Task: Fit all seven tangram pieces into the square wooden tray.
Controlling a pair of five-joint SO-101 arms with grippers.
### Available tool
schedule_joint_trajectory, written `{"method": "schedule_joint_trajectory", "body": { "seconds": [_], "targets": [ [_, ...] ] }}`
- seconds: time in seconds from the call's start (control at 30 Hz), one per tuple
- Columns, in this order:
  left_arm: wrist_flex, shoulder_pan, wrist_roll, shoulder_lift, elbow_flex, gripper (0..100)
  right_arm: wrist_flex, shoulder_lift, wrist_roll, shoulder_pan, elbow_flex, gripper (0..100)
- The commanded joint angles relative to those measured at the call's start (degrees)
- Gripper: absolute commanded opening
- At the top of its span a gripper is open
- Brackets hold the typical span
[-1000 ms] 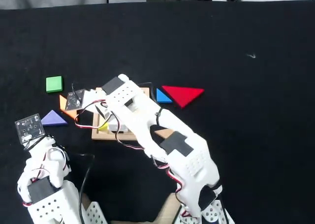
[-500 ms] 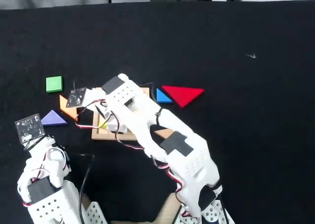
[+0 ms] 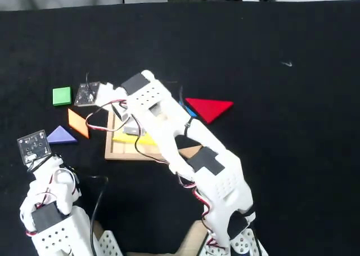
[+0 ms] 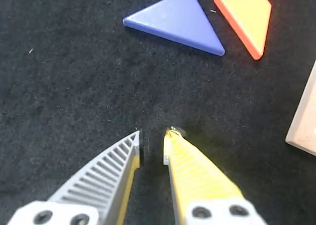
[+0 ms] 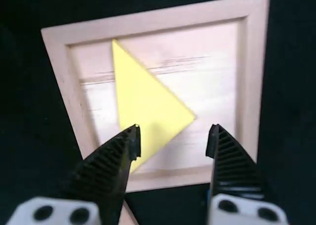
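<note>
Placement of the yellow triangle (image 5: 148, 116) looks finished to me. It lies flat inside the wooden tray (image 5: 158, 15), with one edge near an inner wall and a thin strip of bare wood between them. Your right gripper (image 5: 173, 138) hangs above it with the fingers wide apart and nothing between them. So I judge one piece is in and you are at the choice of the next one.

Outside the tray I can count five pieces for sure. The green square (image 3: 62, 95), the orange parallelogram (image 3: 77, 122) and the purple triangle (image 3: 61, 135) are on one side. The red triangle (image 3: 209, 108) is on the other side, with the blue triangle (image 3: 190, 111) just beside it, partly under the arm.

Your left gripper (image 4: 154, 136) is low over the black cloth near the purple triangle, its fingers almost together and holding nothing.

For the next move I would take the red triangle, because it looks like the partner of the yellow one. You should lift the right gripper above the tray rim first, then come down with the fingers across the red piece. Probably the yellow triangle also needs a push fully against the wall.
</note>
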Motion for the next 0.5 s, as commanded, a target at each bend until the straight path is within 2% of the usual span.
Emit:
{"method": "schedule_joint_trajectory", "body": {
  "seconds": [0.0, 0.07, 0.13, 0.2, 0.27, 0.47],
  "targets": [
    [-1.1, -0.4, -0.1, -0.4, 1.2, 9, 1.7, -4.0, 0.7, 3.5, -6.5, 20.4],
    [-1.1, -0.4, -0.1, -0.4, 1.2, 10, 1.5, -3.6, 0.4, 5.9, -8.0, 14.1],
    [-1.1, -0.5, -0.1, -0.4, 1.2, 10, -0.6, -2.8, -0.1, 7.1, -8.0, 1.0],
    [-1.1, -0.5, -0.1, -0.4, 1.2, 10, -3.4, -0.9, -4.7, 7.6, -7.1, 4.3],
    [-1.1, -0.5, -0.1, -0.4, 1.2, 10, -5.6, 0.7, -10.1, 7.6, -7.0, 1.0],
    [-1.1, -0.5, -0.1, -0.4, 1.2, 10, -13.1, 2.6, -25.1, 8.4, -6.5, 1.0]
  ]
}}
